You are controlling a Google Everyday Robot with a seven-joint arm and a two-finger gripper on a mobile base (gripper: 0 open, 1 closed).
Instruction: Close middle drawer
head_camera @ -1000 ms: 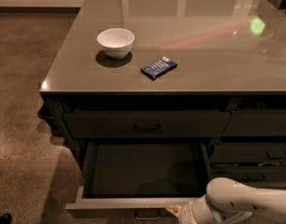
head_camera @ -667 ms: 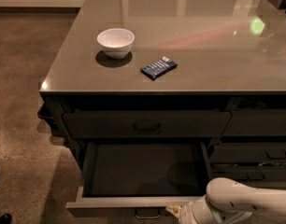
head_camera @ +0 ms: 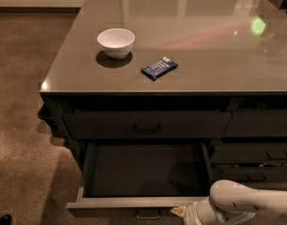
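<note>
My gripper (head_camera: 179,211) sits low at five o'clock, its tan tip against the pale front rim of the middle drawer (head_camera: 148,170), just right of the small bar pull (head_camera: 147,214). Whether it is open or closed I cannot tell. My white arm (head_camera: 246,203) reaches in from four o'clock and covers the drawer's right front corner. The drawer is pulled far out at six o'clock, its dark inside bare. Directly above it the top drawer (head_camera: 147,124) is shut. The narrower drawers (head_camera: 256,153) lie at three o'clock. Up on the grey countertop (head_camera: 218,55), a white bowl (head_camera: 116,41) stands at eleven o'clock, with a dark blue snack packet (head_camera: 159,68) near it, apart.
</note>
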